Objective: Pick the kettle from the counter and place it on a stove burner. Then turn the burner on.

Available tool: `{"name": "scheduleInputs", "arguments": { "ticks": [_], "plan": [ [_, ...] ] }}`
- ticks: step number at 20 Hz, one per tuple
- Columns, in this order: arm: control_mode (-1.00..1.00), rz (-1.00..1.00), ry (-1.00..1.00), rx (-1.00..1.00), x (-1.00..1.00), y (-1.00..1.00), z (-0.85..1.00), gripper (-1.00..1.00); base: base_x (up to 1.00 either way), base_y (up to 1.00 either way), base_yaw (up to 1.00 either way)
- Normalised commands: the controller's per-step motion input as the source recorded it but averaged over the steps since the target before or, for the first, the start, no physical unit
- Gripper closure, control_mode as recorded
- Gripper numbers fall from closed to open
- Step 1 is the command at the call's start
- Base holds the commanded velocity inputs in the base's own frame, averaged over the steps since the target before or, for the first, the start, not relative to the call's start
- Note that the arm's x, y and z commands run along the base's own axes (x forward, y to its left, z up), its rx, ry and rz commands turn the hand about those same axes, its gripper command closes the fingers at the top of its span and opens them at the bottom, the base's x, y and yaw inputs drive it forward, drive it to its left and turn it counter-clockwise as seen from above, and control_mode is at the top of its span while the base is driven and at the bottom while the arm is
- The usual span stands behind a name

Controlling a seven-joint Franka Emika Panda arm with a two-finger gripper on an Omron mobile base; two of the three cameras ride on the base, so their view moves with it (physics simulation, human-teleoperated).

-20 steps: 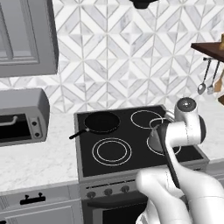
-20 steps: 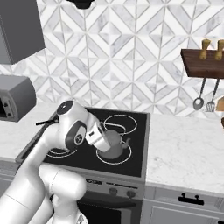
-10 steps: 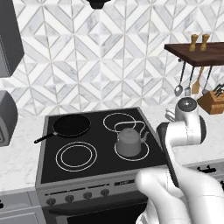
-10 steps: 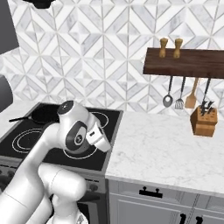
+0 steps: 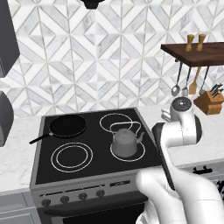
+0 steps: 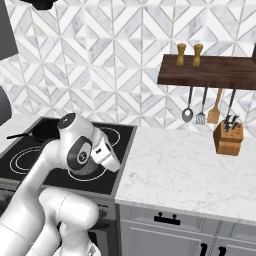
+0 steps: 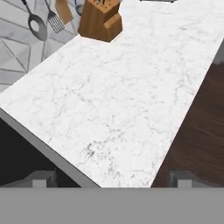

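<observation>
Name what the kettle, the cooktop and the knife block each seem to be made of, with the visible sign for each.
The kettle: apparently metal, a dull grey sheen on its body and a thin wire handle.
The cooktop: seemingly black glass, flat and smooth, with white rings printed into it.
The knife block: probably wood, judging by its warm brown, matte faces.

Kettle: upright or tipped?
Upright. The kettle sits flat on the front right burner, lid on top, handle arched above, spout pointing right.
</observation>
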Motion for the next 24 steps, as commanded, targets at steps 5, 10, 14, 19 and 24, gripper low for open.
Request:
{"name": "scheduleInputs", "arguments": {
  "ticks": [5, 10, 14, 19, 24],
  "plan": [
    [-1.0, 0.15, -0.07, -0.38, -0.61, 1.0, -0.26, -1.0, 0.0, 0.0, 0.0],
    [-1.0, 0.22, -0.13, -0.51, -0.83, 1.0, -0.82, -1.0, 0.0, 0.0, 0.0],
    [-1.0, 0.27, -0.12, -0.42, -0.87, 1.0, -1.0, -1.0, 0.0, 0.0, 0.0],
    [-1.0, 0.3, -0.08, -0.34, -0.45, 1.0, -1.0, -1.0, 0.0, 0.0, 0.0],
    [-1.0, 0.22, -0.27, -0.18, 0.0, 0.69, -1.0, -1.0, 0.0, 0.0, 0.0]
  ]
}}
